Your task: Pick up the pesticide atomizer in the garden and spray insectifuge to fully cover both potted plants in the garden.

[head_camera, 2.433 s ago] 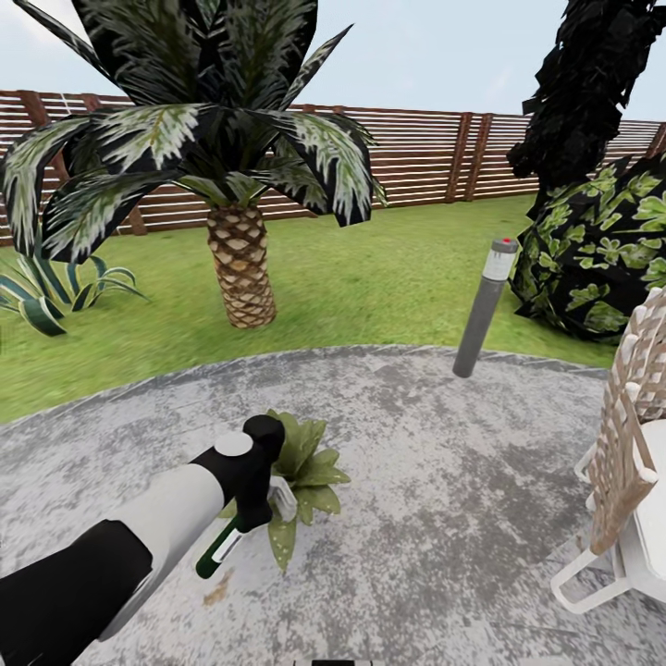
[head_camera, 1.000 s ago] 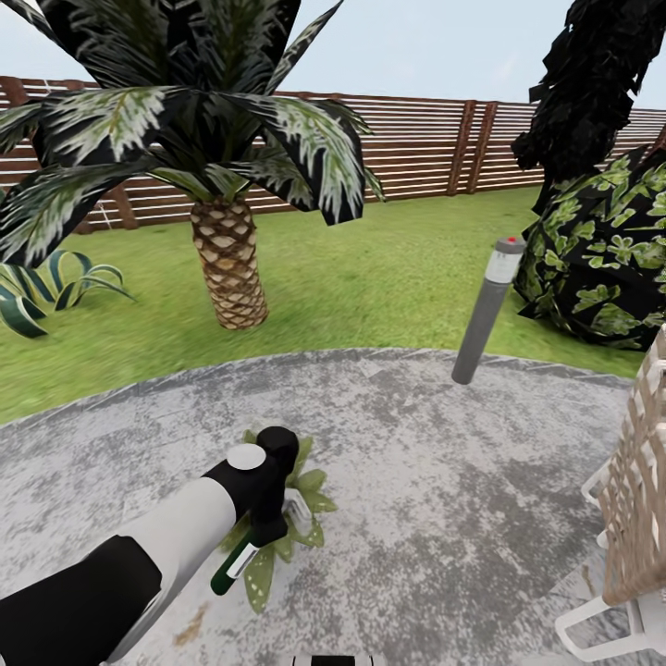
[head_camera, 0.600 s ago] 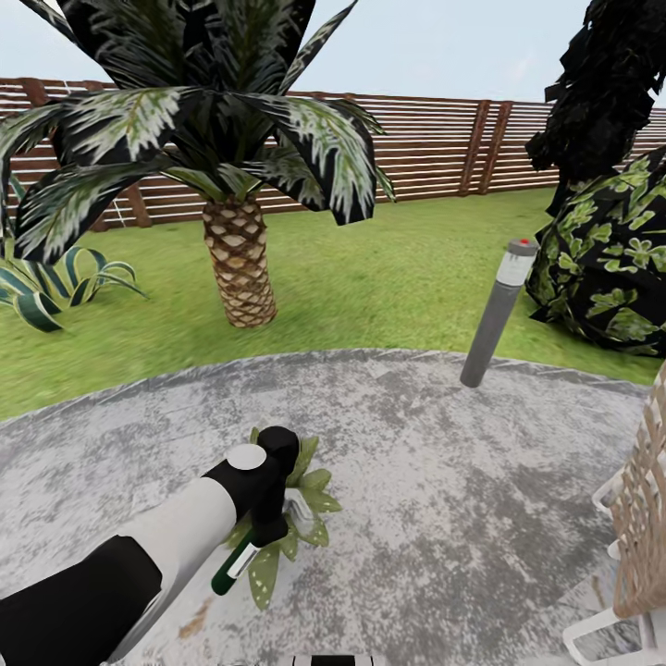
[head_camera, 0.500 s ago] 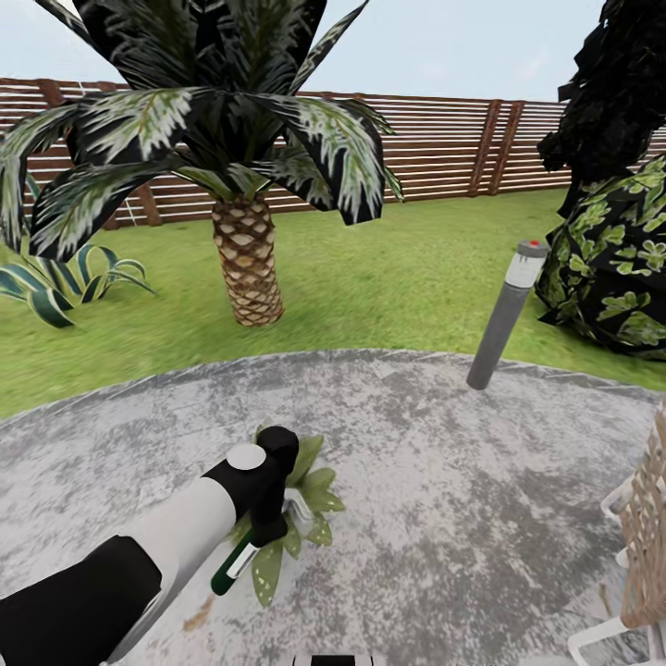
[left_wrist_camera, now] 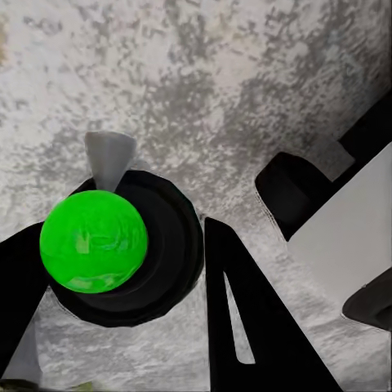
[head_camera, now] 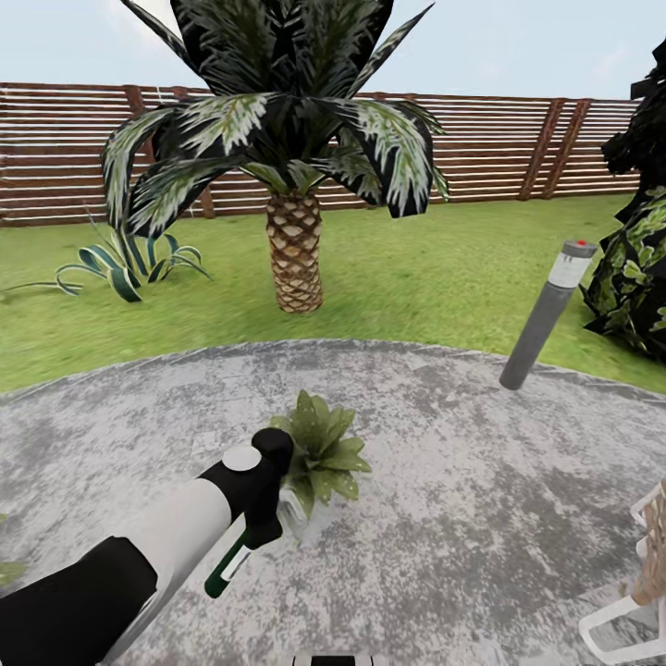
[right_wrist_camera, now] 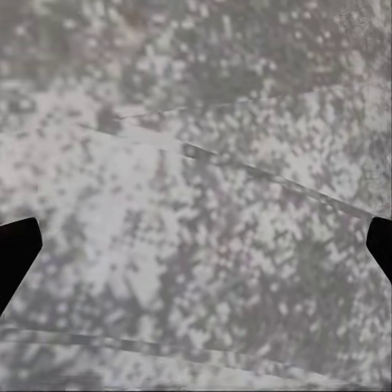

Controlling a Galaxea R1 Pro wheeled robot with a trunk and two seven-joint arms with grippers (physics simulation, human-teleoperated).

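Clamping the atomizer [head_camera: 227,566], the left gripper [head_camera: 262,534] is held beside the plant [head_camera: 321,453], still partly hidden mid-patio [head_camera: 481,481]; spraying can proceed.

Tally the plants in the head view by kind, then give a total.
Palm: 1
Striped agave: 1
Potted plants on the patio: 2
Leafy bush at the right edge: 1
Total: 5

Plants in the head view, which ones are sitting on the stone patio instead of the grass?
The small potted plant with broad green leaves, beside the left gripper, and another partly in view at the left edge. The palm and striped agave grow from the lawn.
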